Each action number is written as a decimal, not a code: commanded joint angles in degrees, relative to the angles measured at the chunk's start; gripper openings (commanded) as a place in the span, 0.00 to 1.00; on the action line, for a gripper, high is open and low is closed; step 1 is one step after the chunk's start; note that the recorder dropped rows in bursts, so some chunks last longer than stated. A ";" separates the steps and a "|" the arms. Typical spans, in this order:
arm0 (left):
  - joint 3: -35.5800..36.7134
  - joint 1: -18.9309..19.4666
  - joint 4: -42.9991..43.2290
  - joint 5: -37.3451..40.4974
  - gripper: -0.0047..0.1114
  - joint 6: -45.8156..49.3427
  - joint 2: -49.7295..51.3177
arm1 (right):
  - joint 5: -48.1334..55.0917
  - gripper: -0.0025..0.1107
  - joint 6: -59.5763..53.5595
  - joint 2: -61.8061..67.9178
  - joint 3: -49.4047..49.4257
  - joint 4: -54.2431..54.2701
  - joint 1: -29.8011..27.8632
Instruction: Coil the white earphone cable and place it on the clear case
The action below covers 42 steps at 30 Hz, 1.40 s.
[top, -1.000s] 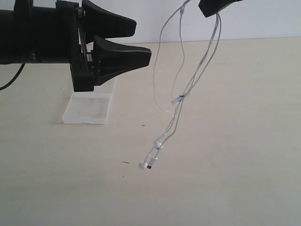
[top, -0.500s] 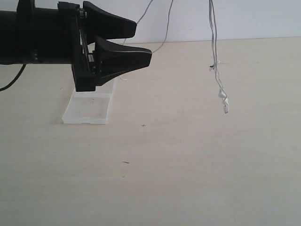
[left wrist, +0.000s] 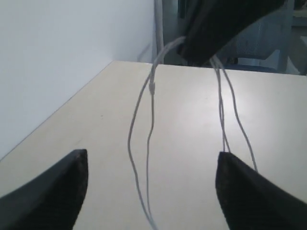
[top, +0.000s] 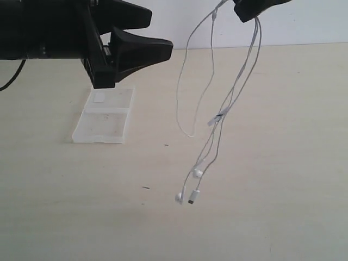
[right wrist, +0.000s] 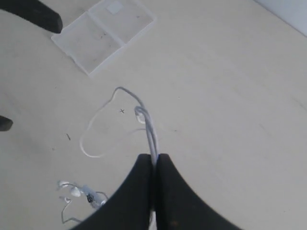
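Right gripper (right wrist: 153,163), its smooth black jaws pinched together on the thin white earphone cable (top: 217,117), dangles looped strands beneath itself; left gripper (top: 161,31) gapes wide above the flat translucent clear case (top: 100,129)

The left end effector (top: 161,32) lies level, jaws spread wide. The right end effector (right wrist: 152,162), held high, is pinched tight on the white earphone cable (top: 218,116).

The right pincer (top: 247,15) is cut off by the top edge, and the cable (top: 215,122) vanishes between its closed fingers. The left pincer (top: 161,30) hides the case's (top: 100,128) far corner.
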 commanded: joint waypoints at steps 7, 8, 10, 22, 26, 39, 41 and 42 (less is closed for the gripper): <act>-2.28 -0.34 -0.16 2.08 0.66 0.15 -0.10 | 0.19 0.02 -4.29 0.06 -0.22 -0.44 -0.04; -2.27 -0.34 -0.39 2.08 0.66 0.15 -0.10 | 0.19 0.02 -4.29 0.06 -0.22 -0.44 -0.04; -2.42 -0.47 -0.57 2.32 0.67 0.15 -0.10 | 0.19 0.02 -4.44 0.06 -0.22 -0.44 -0.04; -2.80 -2.51 -0.90 2.98 0.77 0.15 2.63 | 0.19 0.02 -3.79 0.06 -0.22 2.72 -0.04; -4.49 -4.62 -0.90 0.67 0.77 0.15 4.08 | 0.19 0.02 -3.90 0.06 -0.22 2.82 -0.04; -6.43 -6.46 -0.90 -1.86 0.77 0.15 6.65 | -0.09 0.02 -3.78 0.17 -0.22 2.82 -0.04; -6.43 -7.32 -0.90 -1.86 0.77 -0.57 7.73 | -0.09 0.02 -3.78 0.56 -0.22 3.13 -0.04; -6.43 -7.83 -0.90 -1.86 0.77 -0.57 8.37 | -0.09 0.02 -3.78 0.97 -0.22 3.28 -0.04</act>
